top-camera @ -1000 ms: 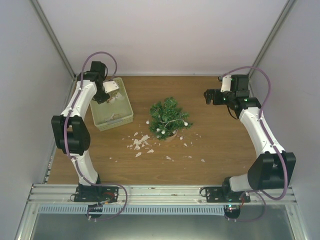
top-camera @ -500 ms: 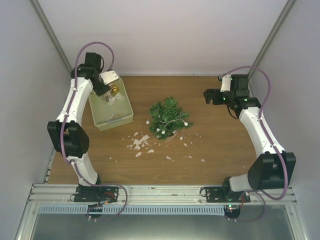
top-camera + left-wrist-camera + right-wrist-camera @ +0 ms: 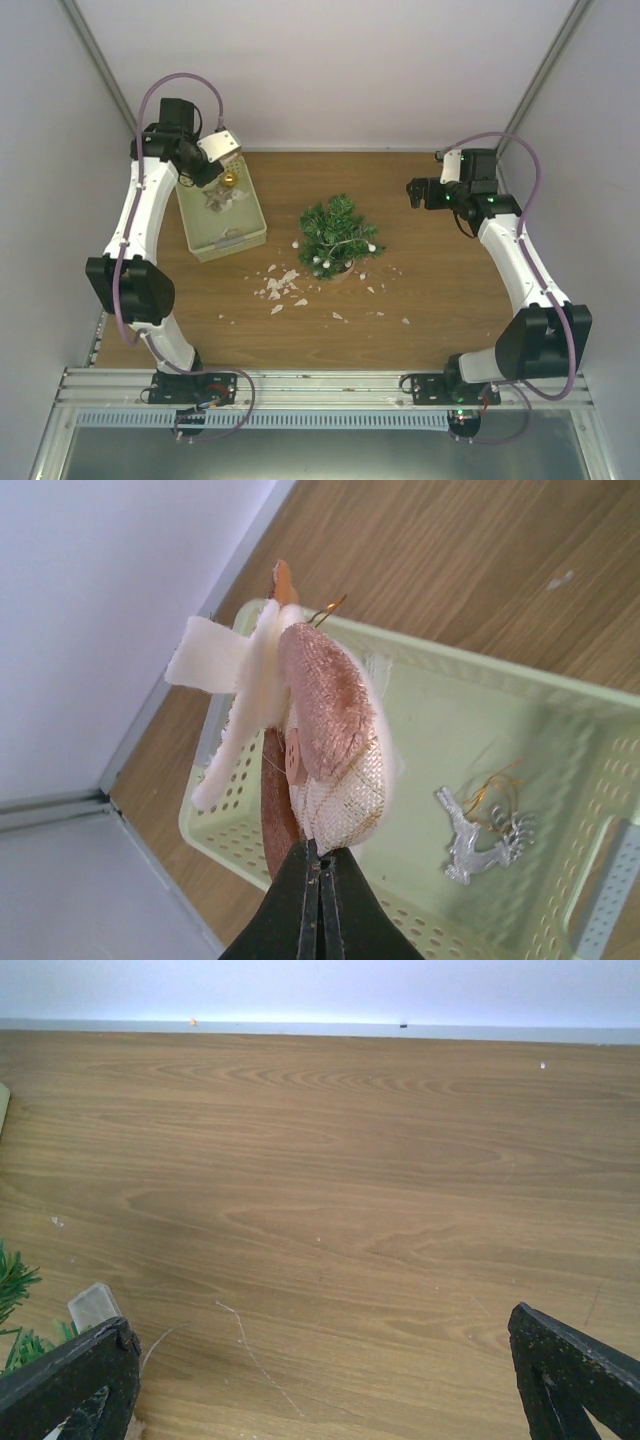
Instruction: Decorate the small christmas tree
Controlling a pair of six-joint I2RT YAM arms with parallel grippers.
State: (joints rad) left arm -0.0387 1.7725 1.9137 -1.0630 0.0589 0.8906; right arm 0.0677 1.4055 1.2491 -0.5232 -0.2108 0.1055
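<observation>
The small christmas tree (image 3: 338,235) stands mid-table, dark green with a few white baubles; its needles show at the left edge of the right wrist view (image 3: 14,1290). My left gripper (image 3: 320,855) is shut on the bottom edge of a fabric ornament (image 3: 330,720), pink-brown and gold mesh with white trim and a gold hook. It holds this ornament (image 3: 229,180) above the far end of the pale green basket (image 3: 228,243). My right gripper (image 3: 413,192) hovers open and empty to the right of the tree, its fingers (image 3: 70,1375) spread wide over bare wood.
A silver reindeer ornament (image 3: 485,840) with gold thread lies in the basket (image 3: 450,660). White scraps (image 3: 280,285) are scattered on the wood in front of the tree. The enclosure walls stand close on the left and at the back.
My left arm has risen and drawn back toward the far left corner, lifting the fabric ornament out of the basket. The right arm has not moved.
</observation>
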